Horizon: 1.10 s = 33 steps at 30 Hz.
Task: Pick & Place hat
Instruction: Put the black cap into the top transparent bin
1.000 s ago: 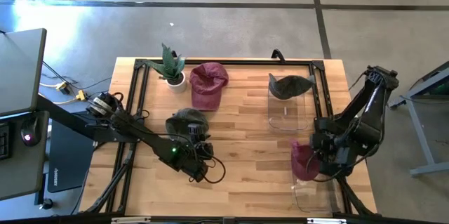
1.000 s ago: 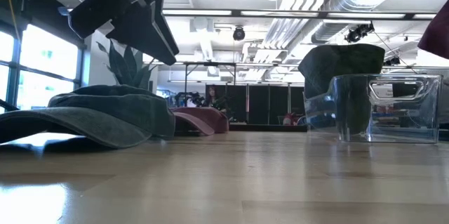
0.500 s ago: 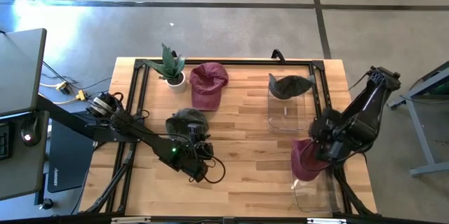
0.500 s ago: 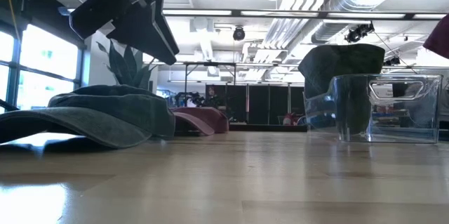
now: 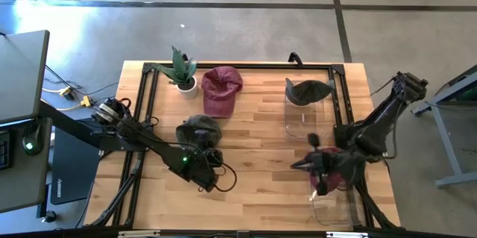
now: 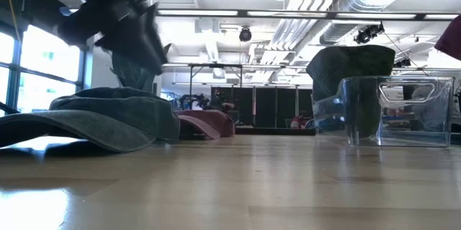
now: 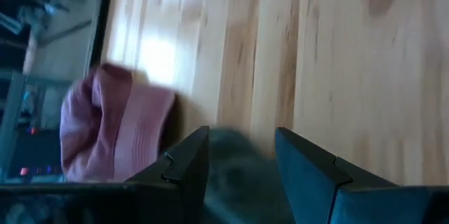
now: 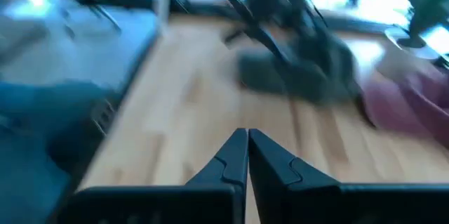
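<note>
A dark green hat (image 5: 197, 127) lies brim-down on the wooden table (image 5: 261, 186), left of middle. My left gripper (image 5: 211, 148) hangs open just above its near side. In the left wrist view that hat (image 7: 238, 175) shows beyond the open fingers (image 7: 189, 157). A maroon hat (image 5: 332, 169) sits in the clear bin (image 5: 332, 204) at the near right. My right gripper (image 5: 294, 166) is shut and holds nothing. It points toward the table's left, just left of that bin. A second maroon hat (image 5: 221, 90) lies on the table at the far middle.
A second clear bin (image 5: 304, 122) at the far right holds another dark green hat (image 5: 307, 90). A potted plant (image 5: 181, 70) stands at the far left. A black frame (image 5: 238, 65) runs along the table's edges. Bare wood lies between the two arms.
My right gripper has come away from the maroon hat, which stays in the near bin. It has swung toward the table's left and tipped up from pointing down to nearly level. My left gripper has tipped a little above the green hat.
</note>
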Motion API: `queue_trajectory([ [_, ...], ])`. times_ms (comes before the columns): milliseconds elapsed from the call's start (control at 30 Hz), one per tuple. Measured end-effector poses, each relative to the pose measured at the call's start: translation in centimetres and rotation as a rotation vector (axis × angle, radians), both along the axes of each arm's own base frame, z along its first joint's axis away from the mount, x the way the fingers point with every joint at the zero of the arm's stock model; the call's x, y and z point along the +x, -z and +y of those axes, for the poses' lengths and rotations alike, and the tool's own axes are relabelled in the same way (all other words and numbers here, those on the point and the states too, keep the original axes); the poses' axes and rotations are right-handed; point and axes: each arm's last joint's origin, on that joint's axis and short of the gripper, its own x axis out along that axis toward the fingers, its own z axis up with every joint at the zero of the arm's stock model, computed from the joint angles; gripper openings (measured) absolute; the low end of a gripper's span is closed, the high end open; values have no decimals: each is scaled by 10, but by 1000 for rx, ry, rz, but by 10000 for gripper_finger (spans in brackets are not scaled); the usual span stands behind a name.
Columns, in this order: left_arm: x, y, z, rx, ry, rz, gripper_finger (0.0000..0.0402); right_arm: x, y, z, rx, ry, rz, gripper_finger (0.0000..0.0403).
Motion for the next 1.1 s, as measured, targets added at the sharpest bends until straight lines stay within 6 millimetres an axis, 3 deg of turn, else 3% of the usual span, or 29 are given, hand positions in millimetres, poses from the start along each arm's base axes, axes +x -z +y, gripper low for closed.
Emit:
queue_trajectory([
  [100, -12, -2, 9, -1, -64, 79, 156, 13, 20, -8, 46, -53, -88, 23],
  [300, -39, -32, 23, -69, -115, 118, 156, 28, 64, -29, 81, -100, -134, 66],
  [500, -64, -50, 43, -245, -51, 149, 156, 39, 86, -29, 12, -89, -150, 122],
  [667, -85, -27, 60, -206, -44, 162, 156, 50, 81, -21, -12, -104, -154, 156],
  [833, -85, 9, 70, -147, 44, 169, 157, 53, 75, -19, -30, -112, -170, 167],
  [967, -79, 24, 84, -87, -5, 126, 157, 53, 76, -19, -32, -111, -168, 160],
  [1100, -72, 27, 95, -21, -60, 103, 157, 53, 76, -19, -36, -112, -159, 149],
])
